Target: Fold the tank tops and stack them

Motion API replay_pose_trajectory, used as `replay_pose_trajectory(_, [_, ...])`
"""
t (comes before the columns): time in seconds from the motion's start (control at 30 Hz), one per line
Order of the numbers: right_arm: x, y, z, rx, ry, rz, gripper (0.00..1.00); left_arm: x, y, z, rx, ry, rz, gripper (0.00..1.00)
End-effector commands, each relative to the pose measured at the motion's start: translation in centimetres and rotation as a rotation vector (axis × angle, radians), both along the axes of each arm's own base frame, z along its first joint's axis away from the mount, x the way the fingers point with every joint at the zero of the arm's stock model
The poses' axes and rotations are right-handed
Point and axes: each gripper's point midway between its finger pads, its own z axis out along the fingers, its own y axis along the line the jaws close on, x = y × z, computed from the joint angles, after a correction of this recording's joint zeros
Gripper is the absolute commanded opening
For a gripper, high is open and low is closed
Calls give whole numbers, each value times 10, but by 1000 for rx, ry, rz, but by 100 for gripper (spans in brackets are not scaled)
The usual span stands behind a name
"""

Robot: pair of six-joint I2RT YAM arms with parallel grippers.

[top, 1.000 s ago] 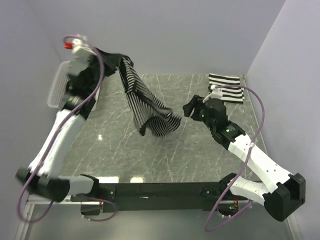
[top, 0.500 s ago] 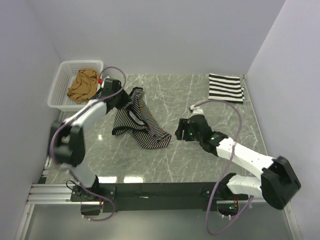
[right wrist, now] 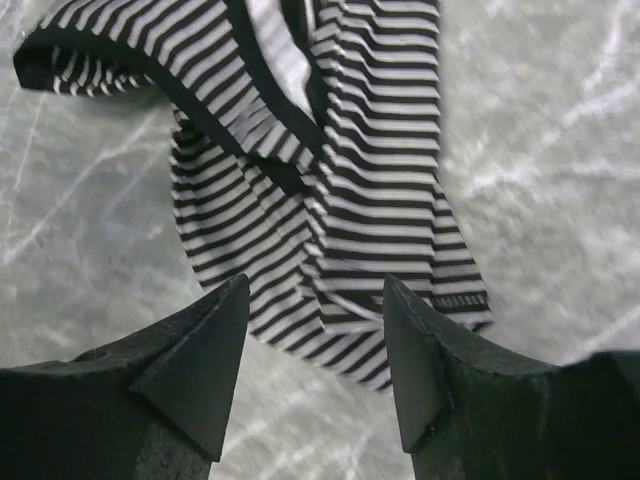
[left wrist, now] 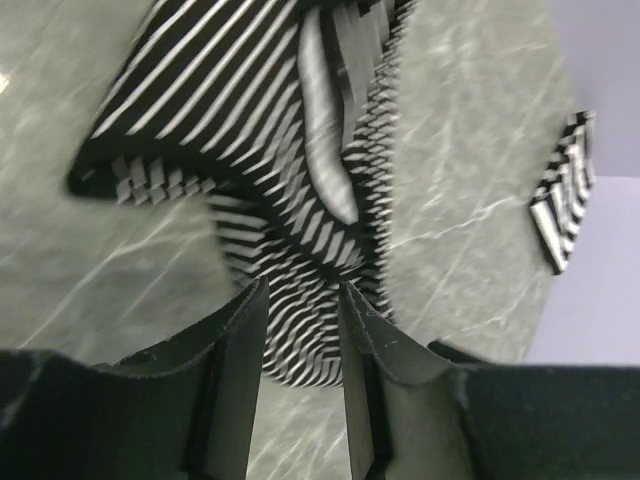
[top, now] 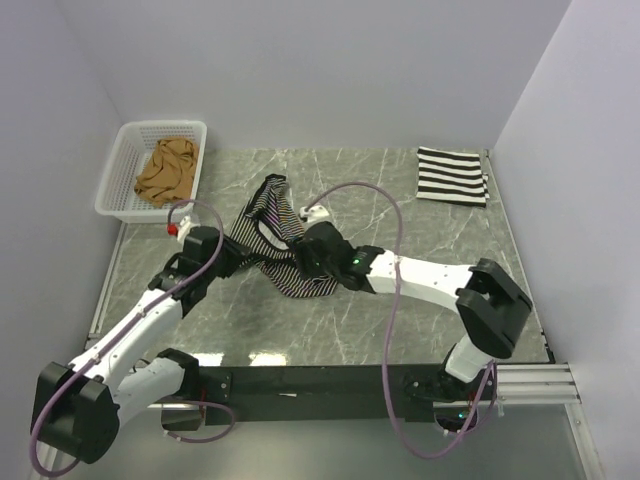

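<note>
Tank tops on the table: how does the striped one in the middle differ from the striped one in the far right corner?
The middle tank top has thin, close stripes; the corner tank top has wide, bold black-and-white bands. The middle one lies crumpled; the corner one is folded into a neat rectangle. Both are striped and lie on the table.
</note>
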Motion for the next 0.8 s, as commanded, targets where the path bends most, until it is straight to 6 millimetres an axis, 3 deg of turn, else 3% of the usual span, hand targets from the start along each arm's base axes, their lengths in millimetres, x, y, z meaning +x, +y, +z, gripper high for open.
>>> replay_pose_trajectory(0.0, [14,4,0,-78,-40,-18,61,-7,-5,8,-65,-37,-12,39])
replay_pose_trajectory(0.3, [19,20,-19,-123,2,16,42,-22,-13,-15,-83,-9,-67,36])
replay_pose_trajectory(0.4, [22,21,-23,-142,7,2,28,-22,-20,-28,-73,12,-92,35])
replay_pose_trajectory(0.47, [27,17,-23,-162,-1,-21,17,-22,-25,-45,-55,52,-110,36])
replay_pose_trajectory(0.57, [34,6,-18,-186,-23,-78,3,-14,-39,-55,-23,58,-159,39])
replay_pose_trajectory(0.77, [43,-20,-7,-183,-27,-161,0,-4,-57,-70,60,94,-192,44])
